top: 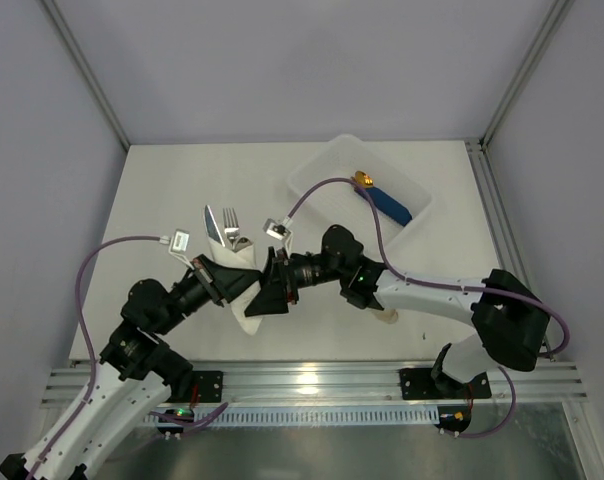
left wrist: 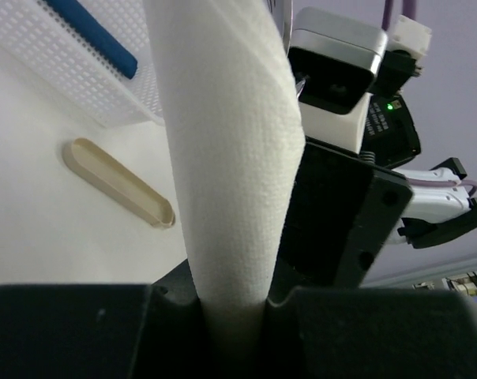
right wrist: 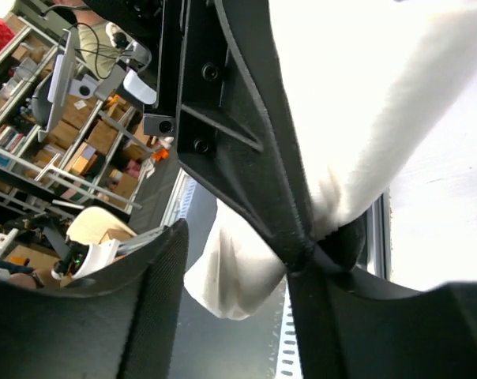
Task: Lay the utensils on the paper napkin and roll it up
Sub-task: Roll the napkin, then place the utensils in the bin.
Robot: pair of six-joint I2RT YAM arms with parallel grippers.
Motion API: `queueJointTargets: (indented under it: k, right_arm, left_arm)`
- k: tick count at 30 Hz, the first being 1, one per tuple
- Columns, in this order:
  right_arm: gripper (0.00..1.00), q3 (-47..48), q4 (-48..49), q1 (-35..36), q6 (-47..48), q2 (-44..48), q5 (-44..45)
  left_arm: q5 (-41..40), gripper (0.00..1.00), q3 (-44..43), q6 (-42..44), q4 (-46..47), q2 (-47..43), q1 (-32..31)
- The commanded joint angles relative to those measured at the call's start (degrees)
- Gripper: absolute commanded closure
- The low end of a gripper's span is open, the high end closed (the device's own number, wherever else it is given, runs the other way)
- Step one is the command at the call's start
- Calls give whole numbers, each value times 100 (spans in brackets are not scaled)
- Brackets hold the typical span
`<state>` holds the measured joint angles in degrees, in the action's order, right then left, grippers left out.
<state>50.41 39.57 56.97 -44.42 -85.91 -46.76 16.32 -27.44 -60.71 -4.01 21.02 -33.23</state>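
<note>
The left gripper (left wrist: 232, 320) is closed narrow on the lower part of the paper napkin (left wrist: 230, 150). The napkin is already wound into a roll and held near the centre of the top view, apparently clear of the table. The utensils (top: 226, 222) poke out of its far end, just left of centre. The right gripper (right wrist: 254, 308) has its jaws apart around the roll's crumpled tail and grips nothing. The step in hand looks like passing the finished roll from the right gripper to the left. It would go best with the left pinch firm while the right jaws open and draw away from the loose tail, the roll tilted so the cutlery cannot slide out, then laid flat. Counted: 1 napkin roll, 3 utensil tips showing (1 fork head, 1 blade and 1 spoon bowl), 1 white tray (top: 322, 170), 1 blue-handled piece (top: 387, 203), 1 beige sleeve (left wrist: 120, 183) and 2 grippers.
</note>
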Motion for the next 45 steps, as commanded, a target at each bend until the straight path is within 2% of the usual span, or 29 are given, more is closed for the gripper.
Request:
queueJointTargets:
  k: [1,5,6,8,9,10,11,14,17,20,24,29,33,34,40,45]
  right_arm:
    - [39,215,-291,-2,574,425,369]
    - [27,-75,-976,-28,856,864,677]
    - [20,-197,-1152,-37,900,1118,773]
    - [18,-286,-1468,-46,1066,1426,984]
    - [17,-313,-2062,-80,1154,1785,1185]
    - [16,-313,-2407,-89,1260,1971,1692]
    - [16,-243,-3237,-98,1478,2164,2027]
    - [14,-67,-4811,-160,1490,2780,3460]
    - [14,-5,-5711,-300,1244,3185,4227]
    - [15,-22,-6258,-380,963,3422,4630]
    - [15,-286,-6400,-467,479,3800,5036]
    - [15,-103,-6970,-617,373,3985,5352]
    - [14,135,-7480,-853,356,4082,6116]
    - [15,188,-7569,-950,382,4073,6248]
    - [15,548,-8131,-1811,602,4116,6390]
    - [15,935,-8711,-2321,514,4030,6223]
  left_arm:
    - [-102,100,-428,260,-363,52,-8]
    - [-173,100,-701,515,-627,218,-8]
    - [-173,100,-736,533,-610,245,-8]
    - [-155,100,-728,560,-531,350,-8]
    - [-164,100,-728,569,-461,385,-8]
    - [-155,100,-728,586,-425,421,-8]
    - [-155,100,-728,586,-373,499,-8]
    - [-199,100,-684,578,-127,675,-8]
    - [-348,100,-684,595,49,833,-8]
    - [-603,100,-649,551,514,1097,-8]
    - [-1138,100,-859,595,954,2043,-183]
    - [-2710,100,-1342,736,1392,3100,-657]
    - [-3178,100,-1561,516,2131,3952,-684]
    - [-3222,100,-1902,507,2211,4441,-693]
    - [-3600,100,-3571,490,2396,6035,-913]
    - [-3986,100,-4725,131,2080,7317,-1027]
